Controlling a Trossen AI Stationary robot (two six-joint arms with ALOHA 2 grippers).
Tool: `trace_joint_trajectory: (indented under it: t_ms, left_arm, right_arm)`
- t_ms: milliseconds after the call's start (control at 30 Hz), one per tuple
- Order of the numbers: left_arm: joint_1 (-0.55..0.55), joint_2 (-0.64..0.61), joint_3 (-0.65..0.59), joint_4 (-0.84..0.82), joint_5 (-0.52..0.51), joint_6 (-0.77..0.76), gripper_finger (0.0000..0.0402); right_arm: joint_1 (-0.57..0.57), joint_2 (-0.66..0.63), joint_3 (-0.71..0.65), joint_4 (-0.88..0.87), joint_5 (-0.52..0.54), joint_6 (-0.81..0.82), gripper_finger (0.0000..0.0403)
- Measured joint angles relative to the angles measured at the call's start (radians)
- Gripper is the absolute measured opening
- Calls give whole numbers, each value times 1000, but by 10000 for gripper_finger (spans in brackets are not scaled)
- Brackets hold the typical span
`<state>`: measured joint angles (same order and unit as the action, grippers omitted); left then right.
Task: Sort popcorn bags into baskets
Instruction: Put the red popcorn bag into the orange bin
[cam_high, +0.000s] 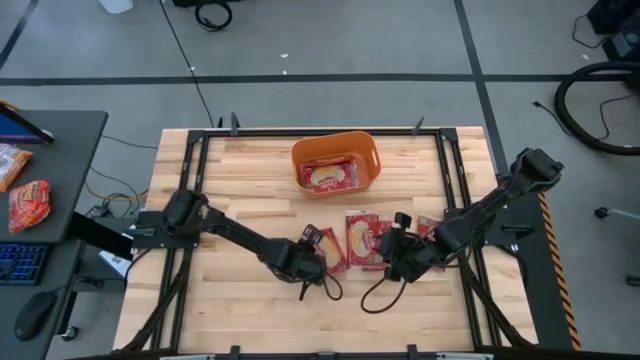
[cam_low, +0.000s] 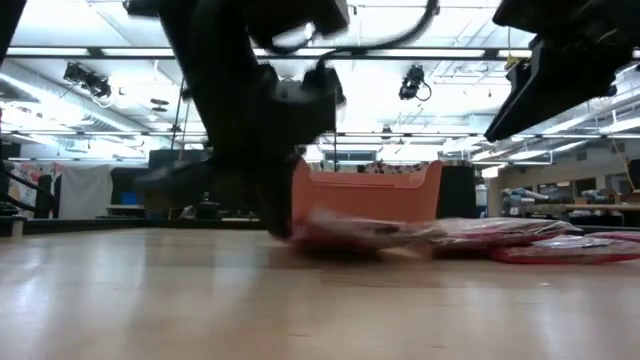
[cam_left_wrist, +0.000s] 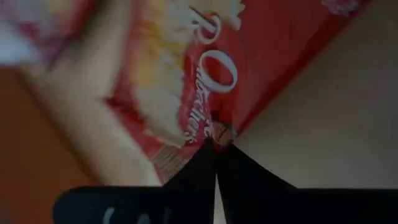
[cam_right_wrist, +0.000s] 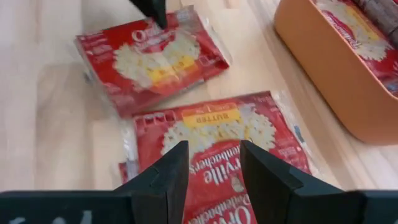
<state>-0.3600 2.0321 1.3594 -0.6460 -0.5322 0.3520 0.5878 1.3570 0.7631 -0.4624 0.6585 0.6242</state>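
- The orange basket (cam_high: 337, 163) stands near the counter's (cam_high: 220, 300) far edge, about midway along it; at least one red popcorn bag (cam_high: 328, 176) lies flat inside, though how many are stacked there cannot be made out.
- The left hand (cam_high: 318, 258) is low over the middle of the counter, its fingers pinched shut on the corner of a popcorn bag (cam_left_wrist: 205, 74). In the left wrist view the dark fingertips meet at the packet's edge, and most of the packet is blurred and cut off by the frame.
- From above, that gripped bag (cam_high: 329, 248) is only partly covered by the hand.
- The right hand (cam_high: 400, 255) hovers just right of centre, fingers apart, above a second bag (cam_right_wrist: 217, 146) that lies flat on the wood with nothing between the fingers.
- Another packet (cam_high: 365, 238) lies between the two hands; one more (cam_high: 432, 228) peeks out from under the right arm, mostly hidden.
- In the low view the left arm's dark bulk blocks part of the basket (cam_low: 370, 190), and the bags (cam_low: 520, 240) show only as thin red edges on the counter.
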Motion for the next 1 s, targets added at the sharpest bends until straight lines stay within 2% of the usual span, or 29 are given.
trace_joint_trajectory:
  t_ms: [233,433,767,900,1000]
  left_arm:
    - [58,-134,57,-67,-184,-59,4]
    - [207,-184,111,-106,-208,-206,4]
    - [492,-182,146,-74,-56,-289,4]
    - [571,-180,146,-54,28,-287,5]
    - [600,-180,146,-16,107,-284,25]
  right_arm:
    - [54,-69,0,-89,86,81,149]
    - [74,-83,0,-78,111,92,149]
    - [80,-67,0,-76,134,91,149]
    - [81,-67,0,-76,134,91,149]
    - [81,-67,0,-76,134,91,149]
